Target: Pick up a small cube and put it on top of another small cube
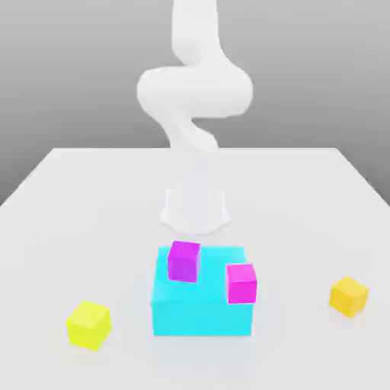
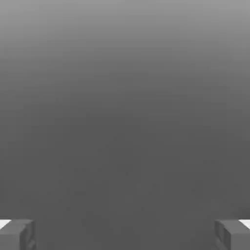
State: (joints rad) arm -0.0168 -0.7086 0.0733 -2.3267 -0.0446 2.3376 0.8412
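Note:
In the exterior view, a small yellow cube (image 1: 88, 325) lies on the white table near the front left. A small orange-yellow cube (image 1: 350, 296) lies at the front right. Two magenta cubes (image 1: 183, 261) (image 1: 241, 283) sit on top of a large cyan block (image 1: 199, 312) in the front middle, a little apart from each other. In the hand view my gripper (image 2: 125, 235) is open, its two grey fingertips (image 2: 17, 234) far apart with nothing between them, and only a plain grey background lies in front of it.
The white arm (image 1: 194, 91) rises from its base (image 1: 196, 209) just behind the cyan block and bends upward. The white table (image 1: 91, 198) spreads wide on both sides of the base.

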